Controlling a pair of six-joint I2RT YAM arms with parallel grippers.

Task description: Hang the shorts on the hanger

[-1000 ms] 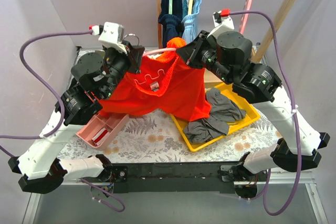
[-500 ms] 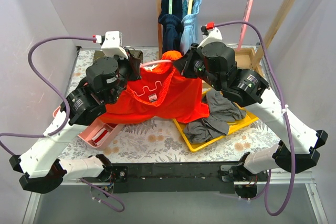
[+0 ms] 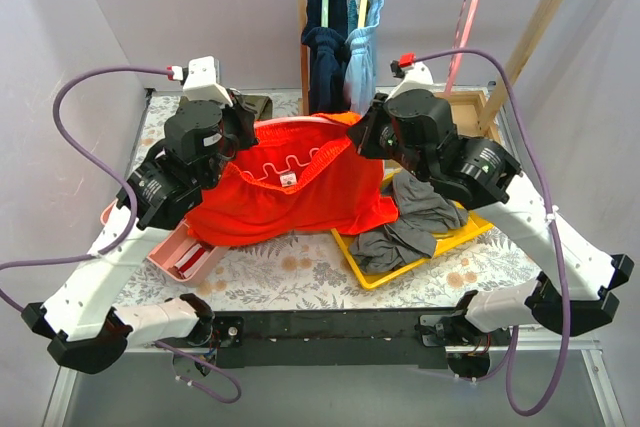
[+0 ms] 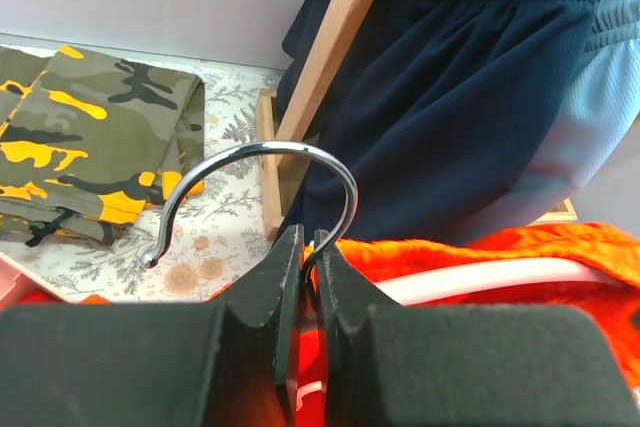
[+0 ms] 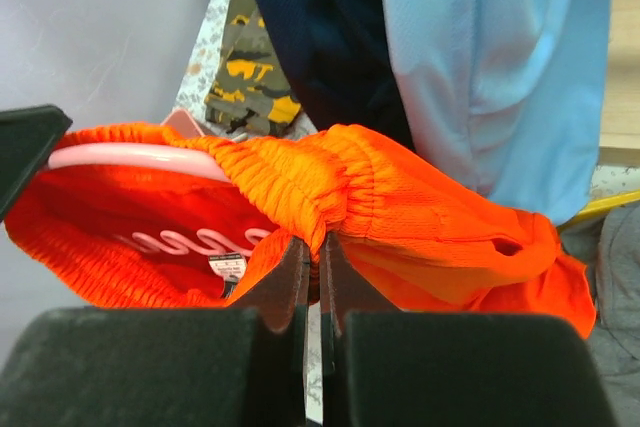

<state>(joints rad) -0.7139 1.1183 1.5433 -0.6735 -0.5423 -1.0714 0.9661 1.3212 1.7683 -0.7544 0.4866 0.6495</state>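
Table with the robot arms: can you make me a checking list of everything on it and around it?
Surface: table has a flowery cover; the middle is hidden under cloth.
Job's things: red-orange shorts held up between both arms; pink hanger has one arm tucked under the waistband.
Clutter: yellow tray holding a grey garment; pink bin; folded camouflage cloth.
Grippers: left gripper shut at the base of the hanger's hook; right gripper shut on the waistband.
Cables: purple cables loop from each wrist, off the shorts.
Surroundings: wooden rack with a navy garment and light blue shorts hanging.
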